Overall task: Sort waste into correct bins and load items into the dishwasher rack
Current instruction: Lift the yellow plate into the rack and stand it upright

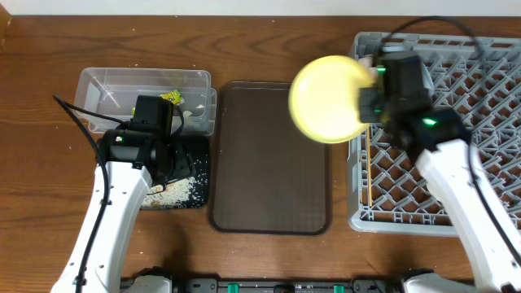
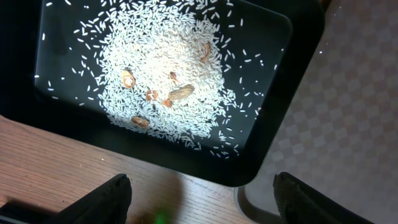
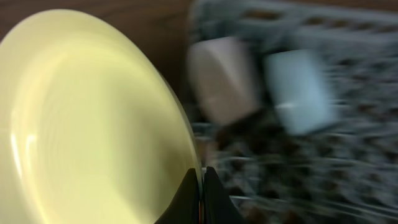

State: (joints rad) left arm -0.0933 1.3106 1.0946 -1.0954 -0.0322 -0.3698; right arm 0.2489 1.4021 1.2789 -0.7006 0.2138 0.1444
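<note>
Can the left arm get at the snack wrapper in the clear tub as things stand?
Probably yes: the left gripper hangs open and empty over the black tray, the wrapper lies in the open-topped tub just beyond, and nothing covers it.

Rice [image 2: 168,74] in tray [image 2: 186,165]; bowls [image 3: 224,78] seemingly in rack [image 1: 407,203].

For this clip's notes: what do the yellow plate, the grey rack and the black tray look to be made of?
Yellow plate: probably glazed ceramic or melamine; it is glossy, with soft highlights and faint concentric rings.
Grey rack: moulded plastic with a matte finish and an open lattice.
Black tray: thin plastic, smooth and semi-gloss, with rounded pressed corners.
</note>
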